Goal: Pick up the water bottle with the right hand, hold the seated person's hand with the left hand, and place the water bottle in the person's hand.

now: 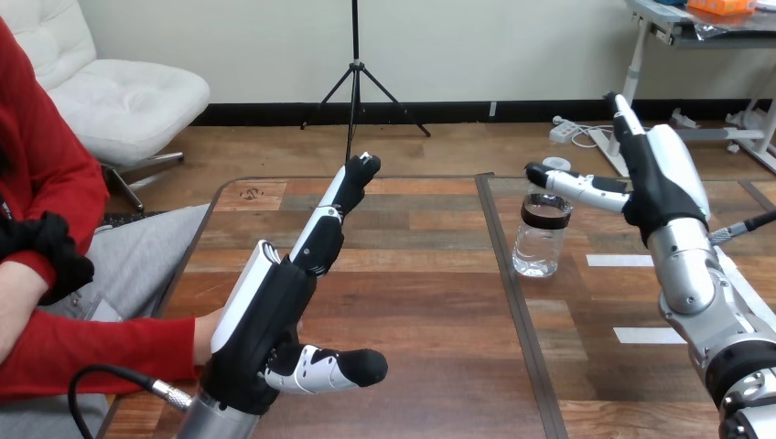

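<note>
A clear water bottle (542,230) with a black band and a white cap stands upright on the table, right of the middle seam. My right hand (654,174) is raised just right of it, open, its thumb reaching over the bottle's top without closing on it. My left hand (274,315) is lifted at the lower left, open, fingers straight and pointing up toward the table's far side, thumb out to the right. The person's hand (206,334), in a red sleeve, rests at the table's left edge, mostly hidden behind my left hand; whether they touch is unclear.
The wooden table (421,274) has a dark seam down its middle and white tape marks (620,261) on the right part. The person's other arm (37,265) is folded at the far left, off the table.
</note>
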You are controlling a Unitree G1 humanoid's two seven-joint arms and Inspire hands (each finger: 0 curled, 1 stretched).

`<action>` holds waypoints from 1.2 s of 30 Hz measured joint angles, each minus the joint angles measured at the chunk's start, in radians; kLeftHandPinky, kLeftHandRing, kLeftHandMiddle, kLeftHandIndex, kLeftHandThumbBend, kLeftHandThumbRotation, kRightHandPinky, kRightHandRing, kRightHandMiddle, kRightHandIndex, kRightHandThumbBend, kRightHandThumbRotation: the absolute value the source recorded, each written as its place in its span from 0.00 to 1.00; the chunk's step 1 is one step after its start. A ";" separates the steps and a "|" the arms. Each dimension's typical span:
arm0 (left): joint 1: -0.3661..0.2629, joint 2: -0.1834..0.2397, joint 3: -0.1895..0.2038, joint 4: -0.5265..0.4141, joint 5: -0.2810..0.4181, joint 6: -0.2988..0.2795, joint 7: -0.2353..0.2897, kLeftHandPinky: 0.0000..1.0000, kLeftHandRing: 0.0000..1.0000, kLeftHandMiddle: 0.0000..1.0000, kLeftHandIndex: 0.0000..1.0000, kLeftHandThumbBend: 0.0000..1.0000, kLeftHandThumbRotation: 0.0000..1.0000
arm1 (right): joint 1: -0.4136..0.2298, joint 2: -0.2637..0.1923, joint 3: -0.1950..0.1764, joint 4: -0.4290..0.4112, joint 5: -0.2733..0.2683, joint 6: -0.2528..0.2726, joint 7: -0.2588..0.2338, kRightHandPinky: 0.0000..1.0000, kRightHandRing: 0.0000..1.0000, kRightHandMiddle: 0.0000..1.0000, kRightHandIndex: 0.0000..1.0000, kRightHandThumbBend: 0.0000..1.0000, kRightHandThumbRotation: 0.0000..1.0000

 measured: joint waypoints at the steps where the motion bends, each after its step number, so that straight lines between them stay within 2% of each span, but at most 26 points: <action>1: 0.000 -0.001 0.000 0.000 0.000 -0.001 0.000 1.00 1.00 1.00 1.00 1.00 0.76 | 0.000 0.000 0.006 0.000 -0.008 0.000 -0.006 0.92 0.98 0.94 0.97 1.00 0.58; 10: 0.000 -0.005 0.000 0.000 0.000 -0.004 0.000 1.00 1.00 1.00 1.00 1.00 0.76 | -0.009 -0.003 0.054 0.000 -0.071 0.004 -0.059 0.87 0.94 0.90 0.93 1.00 0.61; 22: 0.000 -0.014 0.000 0.000 0.000 -0.004 0.000 1.00 1.00 1.00 1.00 1.00 0.76 | -0.040 -0.014 0.108 0.000 -0.134 0.028 -0.069 0.89 0.92 0.89 0.91 1.00 0.64; 36: 0.000 -0.020 0.002 0.000 0.030 -0.006 0.013 1.00 1.00 1.00 1.00 1.00 0.78 | -0.079 -0.019 0.164 0.004 -0.199 0.058 -0.081 0.87 0.90 0.88 0.88 1.00 0.63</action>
